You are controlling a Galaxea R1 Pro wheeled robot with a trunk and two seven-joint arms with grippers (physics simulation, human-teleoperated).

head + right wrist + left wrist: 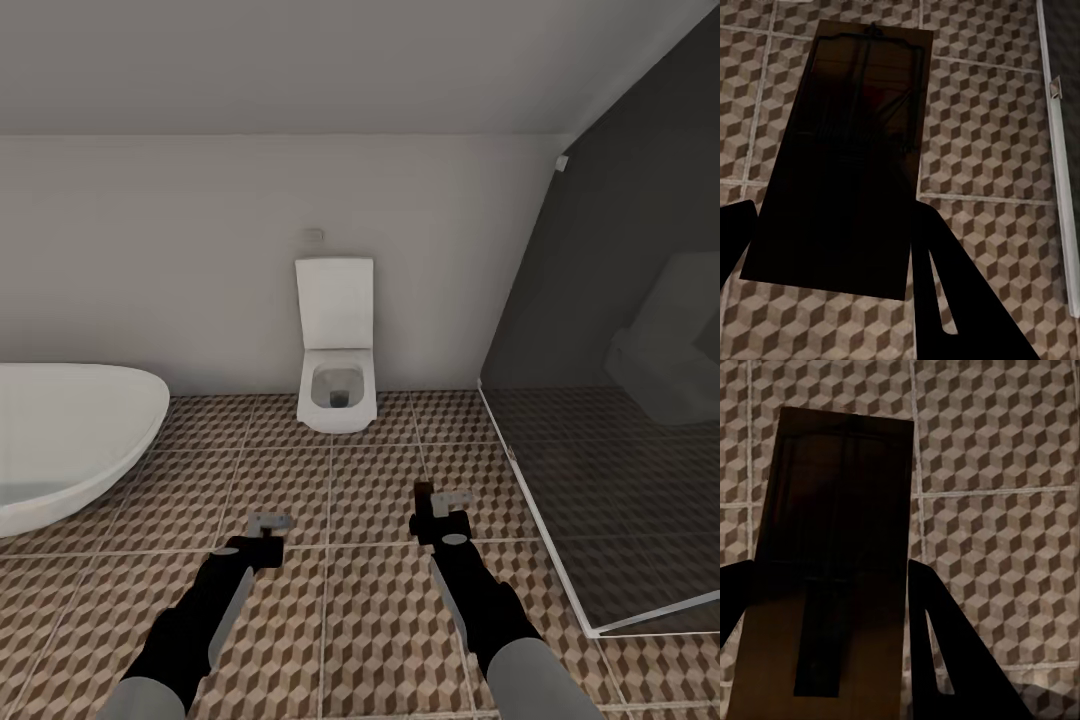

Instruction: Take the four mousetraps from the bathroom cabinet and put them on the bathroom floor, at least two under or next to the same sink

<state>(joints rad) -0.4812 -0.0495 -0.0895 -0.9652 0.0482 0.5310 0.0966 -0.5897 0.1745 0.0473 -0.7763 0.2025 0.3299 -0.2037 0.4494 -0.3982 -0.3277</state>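
Each of my grippers holds a mousetrap above the bathroom floor [375, 620]. In the left wrist view a flat wooden mousetrap [840, 510] lies between the dark fingers [945, 637], with the left gripper [832, 607] shut on it. In the right wrist view the other mousetrap [859, 135], with wire parts and a faint red mark, is clamped by the right gripper [832, 247]. In the head view the left gripper [266, 530] and right gripper [442, 512] reach forward over the tiles. The cabinet and the sink are out of view.
A white toilet [337, 360] hangs on the far wall straight ahead. The rounded white bathtub [60, 440] stands at the left. A glass shower screen [620, 480] with a pale frame closes off the right side. Patterned tiles stretch between them.
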